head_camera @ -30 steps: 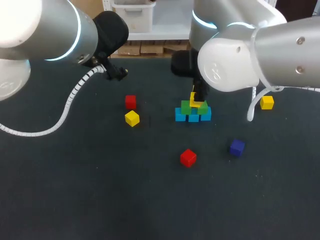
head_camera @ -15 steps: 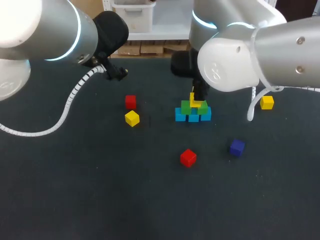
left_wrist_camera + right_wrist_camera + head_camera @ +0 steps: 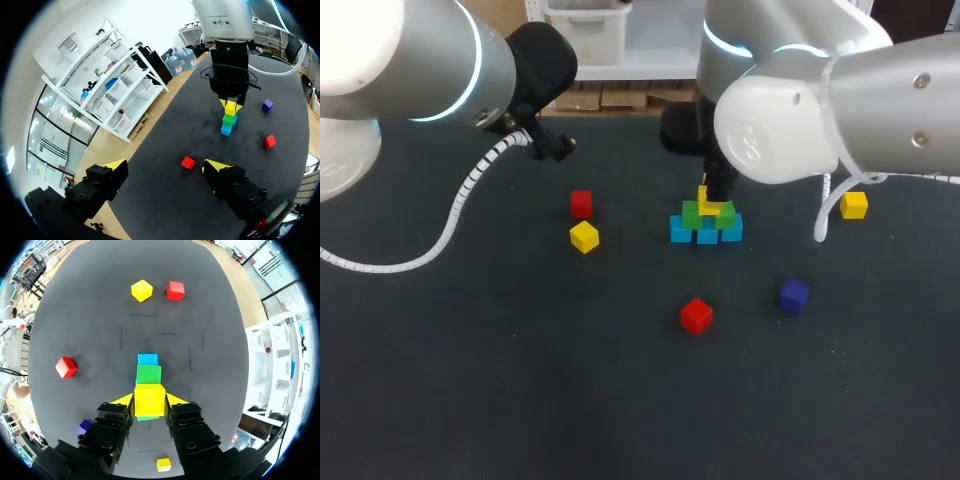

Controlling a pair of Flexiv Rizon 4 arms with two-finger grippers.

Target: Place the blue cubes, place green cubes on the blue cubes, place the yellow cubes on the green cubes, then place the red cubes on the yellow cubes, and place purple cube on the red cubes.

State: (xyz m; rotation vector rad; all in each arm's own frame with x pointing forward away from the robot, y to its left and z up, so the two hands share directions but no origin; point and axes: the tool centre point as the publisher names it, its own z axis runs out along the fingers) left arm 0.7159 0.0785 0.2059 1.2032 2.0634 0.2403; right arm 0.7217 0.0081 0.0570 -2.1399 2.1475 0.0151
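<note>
On the dark table [image 3: 500, 400], right of centre, a yellow cube [image 3: 149, 399] is pinched by the right gripper [image 3: 150, 401]; the left gripper [image 3: 165, 166] is spread wide, empty.

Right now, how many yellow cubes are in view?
3 yellow cubes: one held in the right claw above the green cubes, one beside a red cube, one alone farther right. None seems hidden.

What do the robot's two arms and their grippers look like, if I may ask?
The left arm and right arm have rounded, glossy silver-white shells, each with a glowing light-blue ring at a joint and a black wrist. A white cable trails from each, the left one coiled. The left gripper and right gripper are black and blocky, with two yellow-tipped fingers.
</note>
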